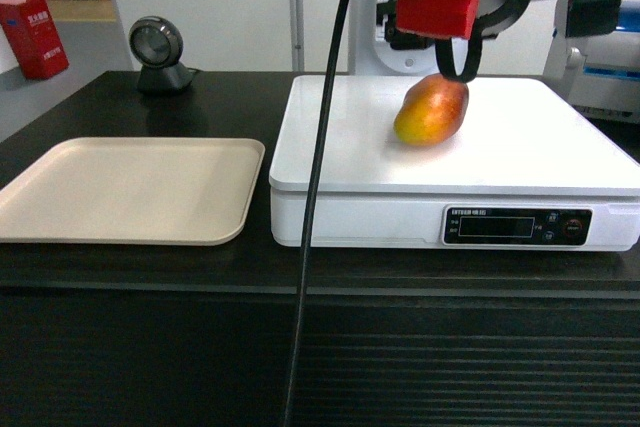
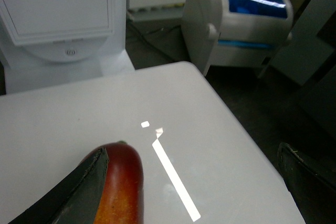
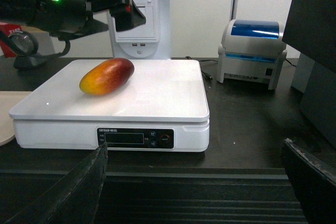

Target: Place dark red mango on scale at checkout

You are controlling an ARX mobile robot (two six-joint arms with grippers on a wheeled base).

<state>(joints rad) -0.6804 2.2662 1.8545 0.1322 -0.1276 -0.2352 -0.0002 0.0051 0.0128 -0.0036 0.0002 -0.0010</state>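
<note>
The dark red mango lies on its side on the white scale, toward the plate's back middle, on the black checkout. My left gripper hangs over the mango's red end, open. In the left wrist view one finger rests beside the mango and the other finger stands far off past the scale's edge. My right gripper is open and holds nothing, low in front of the checkout's ribbed face. From there I see the mango on the scale.
A beige tray lies left of the scale. A black scanner stands at the back left, with a red box beyond it. A label printer sits right of the scale. A black cable hangs across the scale's front.
</note>
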